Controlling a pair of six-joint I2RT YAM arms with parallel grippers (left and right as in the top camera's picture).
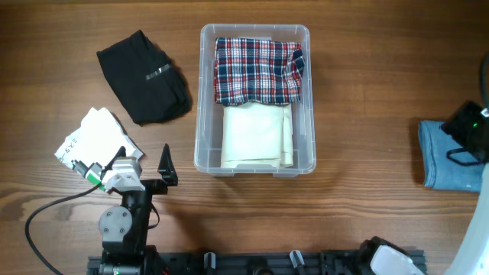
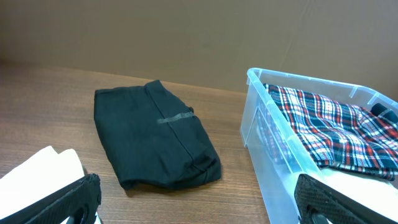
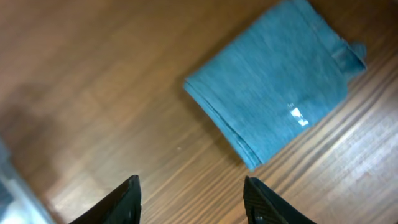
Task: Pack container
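A clear plastic container [image 1: 206, 99] stands mid-table and holds a folded plaid cloth [image 1: 256, 70] at the far end and a cream cloth [image 1: 257, 136] at the near end. A black garment [image 1: 145, 78] lies to its left, and a white garment [image 1: 95, 137] lies nearer the front. Beside the white garment my left gripper [image 1: 144, 162] is open and empty, with its fingers [image 2: 62, 202] spread wide before the black garment [image 2: 152, 134] and the container wall [image 2: 273, 149]. At the far right my right gripper [image 1: 467, 131] hangs open over the wood, just short of a folded blue cloth [image 3: 273, 87].
The blue cloth [image 1: 447, 156] lies near the table's right edge. The left arm's base and cable [image 1: 46, 214] sit at the front left. Bare wood lies between the container and the blue cloth.
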